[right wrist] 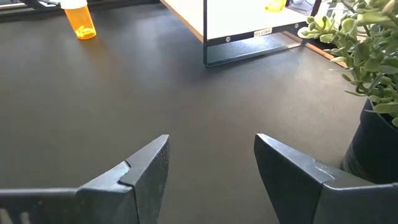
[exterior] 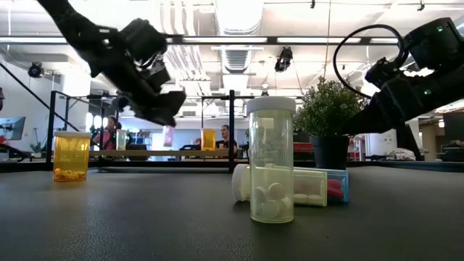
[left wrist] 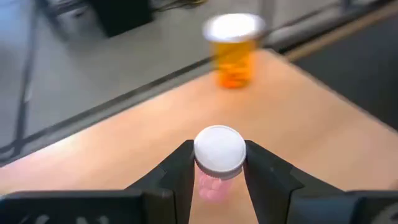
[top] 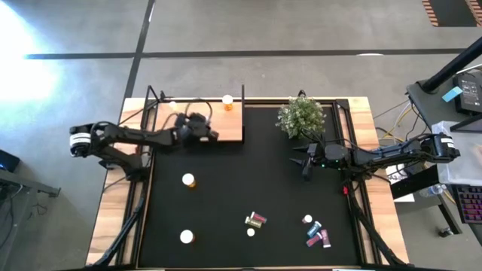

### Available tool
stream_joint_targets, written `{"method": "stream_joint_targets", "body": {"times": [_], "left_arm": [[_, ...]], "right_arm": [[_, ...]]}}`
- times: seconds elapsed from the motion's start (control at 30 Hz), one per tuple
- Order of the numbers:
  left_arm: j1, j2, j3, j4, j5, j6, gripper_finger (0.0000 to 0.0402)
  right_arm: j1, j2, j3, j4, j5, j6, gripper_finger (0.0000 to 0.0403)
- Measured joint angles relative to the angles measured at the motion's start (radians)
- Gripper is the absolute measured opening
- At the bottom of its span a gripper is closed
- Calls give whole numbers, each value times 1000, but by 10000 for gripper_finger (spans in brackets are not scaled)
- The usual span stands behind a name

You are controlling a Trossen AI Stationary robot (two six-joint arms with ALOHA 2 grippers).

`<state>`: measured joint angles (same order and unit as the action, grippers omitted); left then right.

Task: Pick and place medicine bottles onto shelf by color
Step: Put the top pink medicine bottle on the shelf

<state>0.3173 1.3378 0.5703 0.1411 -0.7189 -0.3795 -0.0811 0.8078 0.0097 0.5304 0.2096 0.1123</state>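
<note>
A small pink medicine bottle with a white cap (left wrist: 219, 151) sits clamped between the two dark fingers of the left gripper (left wrist: 219, 163), held above the flat light-wood shelf with thin black posts (top: 226, 129). An orange white-capped bottle (left wrist: 233, 51) already stands upright near the shelf's far corner, well apart from the pink one. This looks like the placing step: the bottle is carried over the shelf and not yet set down. The next move likely calls for lowering it upright onto bare wood away from the orange bottle, then releasing.

The right gripper (right wrist: 211, 168) hangs over the black mat (top: 241, 188) on the counter, beside the small green potted plant (top: 301, 117), its fingers parted and holding nothing. More bottles wait on the mat: orange ones (top: 187, 180) to the left, a pink and teal cluster (top: 316, 233) at the near right.
</note>
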Motion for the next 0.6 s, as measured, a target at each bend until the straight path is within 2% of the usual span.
{"method": "stream_joint_targets", "body": {"times": [0.33,0.6], "left_arm": [[225,4,-24,8,-3,-8,107],[295,19,-23,19,-29,-8,107]], "right_arm": [[0,0,0,-1,0,0,224],[0,0,0,-1,0,0,224]]}}
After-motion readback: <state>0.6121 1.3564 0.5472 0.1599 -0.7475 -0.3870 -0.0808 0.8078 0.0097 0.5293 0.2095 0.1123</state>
